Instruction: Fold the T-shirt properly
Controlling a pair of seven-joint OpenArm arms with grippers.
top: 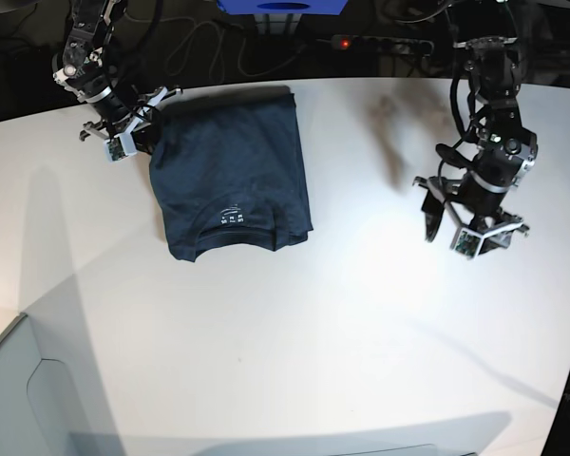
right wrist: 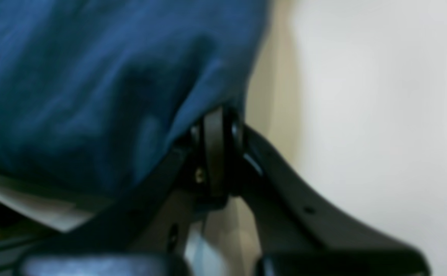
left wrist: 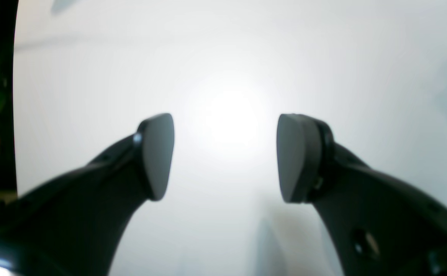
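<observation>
Clearly one T-shirt [top: 230, 176], soft navy cotton, folded into rough rectangle on smooth white table [top: 294, 332]; white label print near collar, unreadable. Right gripper [right wrist: 217, 153]: jaws pressed together on shirt edge, cloth bunched left of them, blurred. Left gripper [left wrist: 225, 157]: jaws wide apart, only bare table between, shirt well away.

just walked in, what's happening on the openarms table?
A two-arm robot is folding a dark navy-blue cotton T-shirt on the white table. The shirt lies folded into a compact rectangle, collar label facing up at the near edge. The right gripper is shut on the shirt's edge at its far corner, on the left of the base view. The left gripper hangs open over bare table, apart from the shirt and holding nothing.
</observation>
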